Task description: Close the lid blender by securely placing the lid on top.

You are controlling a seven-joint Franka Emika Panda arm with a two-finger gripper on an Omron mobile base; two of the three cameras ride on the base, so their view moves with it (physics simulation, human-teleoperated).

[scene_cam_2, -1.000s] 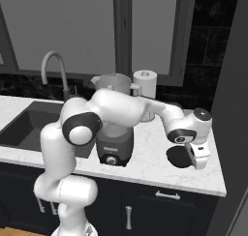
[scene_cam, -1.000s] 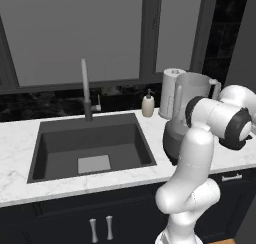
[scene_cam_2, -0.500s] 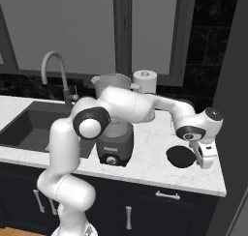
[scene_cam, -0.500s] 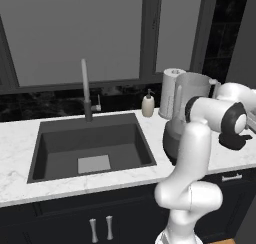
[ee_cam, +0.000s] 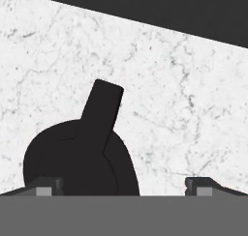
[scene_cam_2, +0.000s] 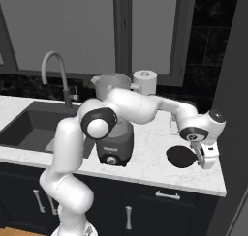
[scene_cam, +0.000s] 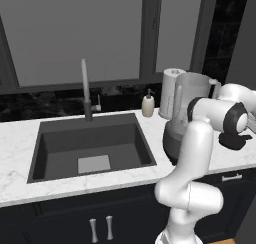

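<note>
The gripper (scene_cam_2: 207,158) hangs with fingers spread just above the lid (scene_cam_2: 180,156), which lies flat on the marble counter (scene_cam_2: 150,165) near its right front corner. The blender (scene_cam_2: 114,133) stands well apart to the left, paper towel roll (scene_cam_2: 145,81) behind it.
</note>
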